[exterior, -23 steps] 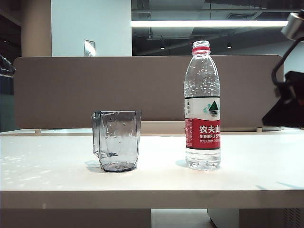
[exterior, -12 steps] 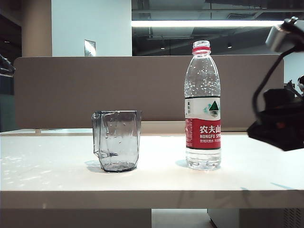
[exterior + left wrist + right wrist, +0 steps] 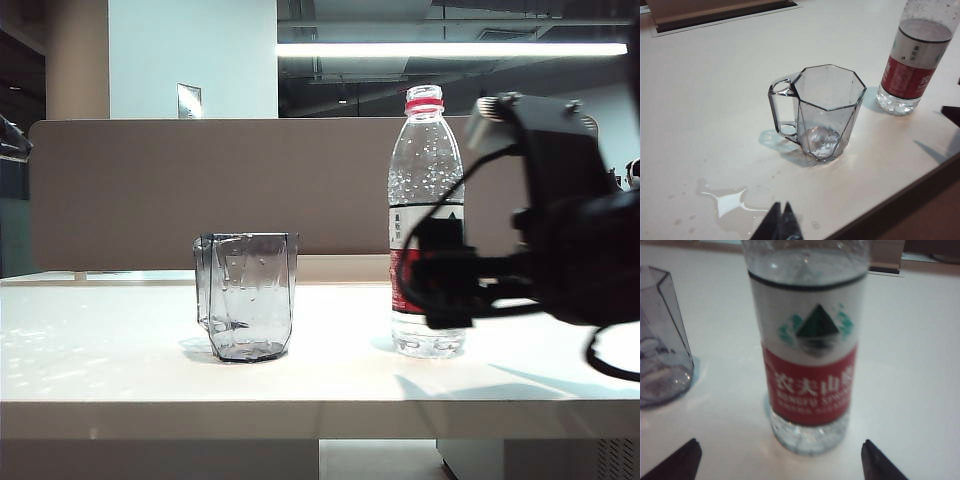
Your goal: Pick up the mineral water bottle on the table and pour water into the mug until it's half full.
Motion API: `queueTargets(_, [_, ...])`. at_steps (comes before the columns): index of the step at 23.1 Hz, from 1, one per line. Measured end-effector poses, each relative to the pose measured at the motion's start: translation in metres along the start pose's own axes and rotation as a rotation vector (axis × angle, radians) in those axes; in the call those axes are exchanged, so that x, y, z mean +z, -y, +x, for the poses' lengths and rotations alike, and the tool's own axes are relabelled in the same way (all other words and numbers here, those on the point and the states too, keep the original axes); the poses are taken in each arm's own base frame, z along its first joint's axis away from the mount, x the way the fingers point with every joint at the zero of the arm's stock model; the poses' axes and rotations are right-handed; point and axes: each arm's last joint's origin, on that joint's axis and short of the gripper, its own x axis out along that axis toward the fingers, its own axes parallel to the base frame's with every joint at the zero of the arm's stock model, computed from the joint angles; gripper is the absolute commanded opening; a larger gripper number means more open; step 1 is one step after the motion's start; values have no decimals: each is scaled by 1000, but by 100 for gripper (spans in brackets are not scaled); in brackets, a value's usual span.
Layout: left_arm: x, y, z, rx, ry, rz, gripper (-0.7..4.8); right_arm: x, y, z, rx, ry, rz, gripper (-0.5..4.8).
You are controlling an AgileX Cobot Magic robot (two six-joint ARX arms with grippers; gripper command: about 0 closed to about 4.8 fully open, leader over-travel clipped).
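Mineral water bottle stands upright on the tabletop, dead ahead at 12 o'clock of the right claw. That claw's spread wide, not touching it. Left claw hangs pressed together near the mug.

Right arm: bulky matte-black housing with rounded casing. Boxy black camera mount on top, pale grey unit at its end. Thin black cable looping from that unit down to the gripper body; another black cable curling under the housing. Right gripper: black, blocky fingers; in the right wrist view, two dark wedge-shaped fingertips, set wide apart. Left gripper: two slim, dark, pointed fingertips meeting at a narrow tip in the left wrist view.
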Motion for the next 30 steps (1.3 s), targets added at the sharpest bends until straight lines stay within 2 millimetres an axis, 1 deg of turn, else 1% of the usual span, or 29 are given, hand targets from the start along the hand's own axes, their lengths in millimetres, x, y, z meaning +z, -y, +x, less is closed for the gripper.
queueTargets(3, [0,0,0,0,0,0,-5,10,-5,12,-21,48,34,436])
queueTargets(8, [0,0,0,0,0,0,-5,17,3,23,-91,73,55,442])
queueTargets(11, [0,0,0,0,0,0,-5,23,7,34,-37,78,63,442])
queueTargets(16, [0,0,0,0,0,0,-5,27,8,51,-29,25,49,441])
queueTargets(18, [0,0,0,0,0,0,-5,26,7,57,-25,17,63,441])
queueTargets(21, [0,0,0,0,0,0,-5,17,3,69,-25,-16,59,440])
queueTargets(24, [0,0,0,0,0,0,-5,16,0,77,-16,-11,61,439])
queueTargets(26, [0,0,0,0,0,0,-5,17,-1,81,-12,-4,64,420])
queueTargets(29, [0,0,0,0,0,0,-5,22,-3,87,-11,21,73,415])
queueTargets(30, [0,0,0,0,0,0,-5,23,-3,87,-10,28,76,372])
